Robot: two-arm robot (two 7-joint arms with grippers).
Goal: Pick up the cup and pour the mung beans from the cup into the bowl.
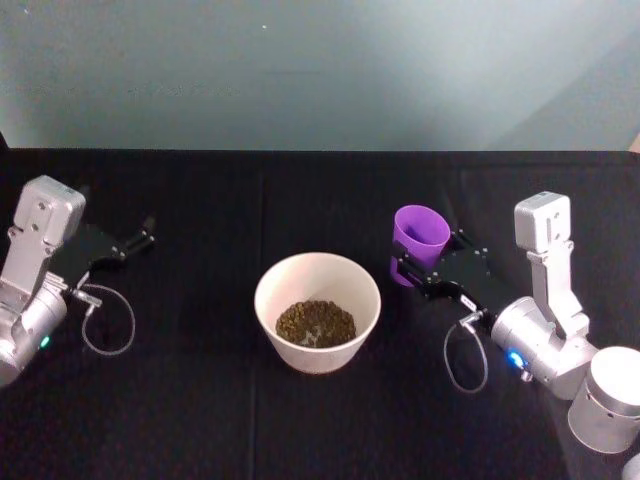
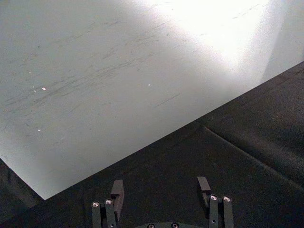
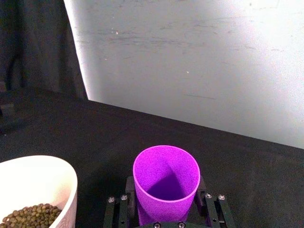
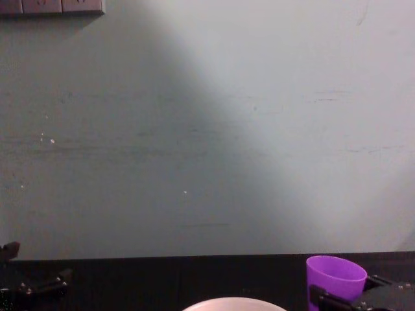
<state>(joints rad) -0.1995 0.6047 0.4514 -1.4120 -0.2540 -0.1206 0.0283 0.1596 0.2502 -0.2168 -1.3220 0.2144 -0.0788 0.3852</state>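
Right claw [image 1: 410, 268] clamped on purple cup [image 1: 419, 236], cup upright (looks empty inside), toward table's right side. Bowl [image 1: 318, 310] just beside it, mid-table, beans [image 1: 316, 323] inside. Left claw [image 1: 140, 240] open, idle near left edge.

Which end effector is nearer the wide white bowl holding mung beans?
Right. The right end effector, shut on the purple plastic cup, sits just right of the bowl. The left end effector is open, farther off to the left.
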